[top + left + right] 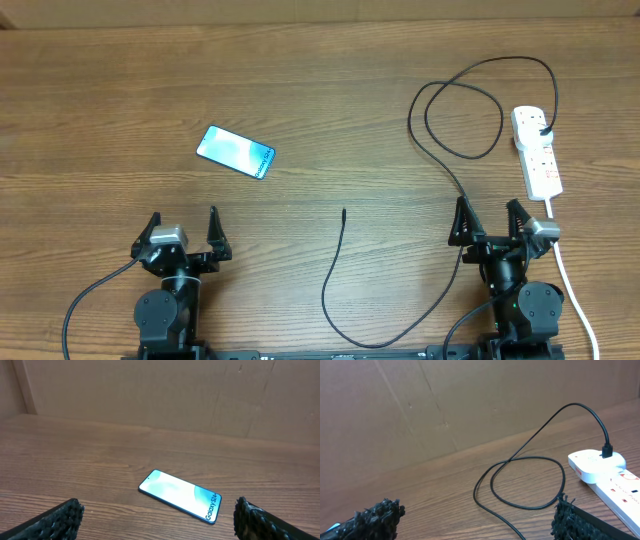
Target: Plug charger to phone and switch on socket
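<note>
Standing at the very start, with left gripper (184, 215) and right gripper (487, 205) gaping wide, holding nothing. Calls next for pinching the charger (335, 260) at its free tip, mid-table, and carrying it far-left to the phone (236, 151); already plugged into the socket (537, 150), far right.

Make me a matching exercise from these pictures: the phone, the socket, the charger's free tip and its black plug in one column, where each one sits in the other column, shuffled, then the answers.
Things:
1. phone
2. socket
3. charger's free tip
4. charger's black plug

Places:
A. pushed into the socket's far end
B. lying flat on the left side, screen up
C. near the middle, connected to nothing
D. lying on the far right side

Pairs: 1-B, 2-D, 3-C, 4-A.
</note>
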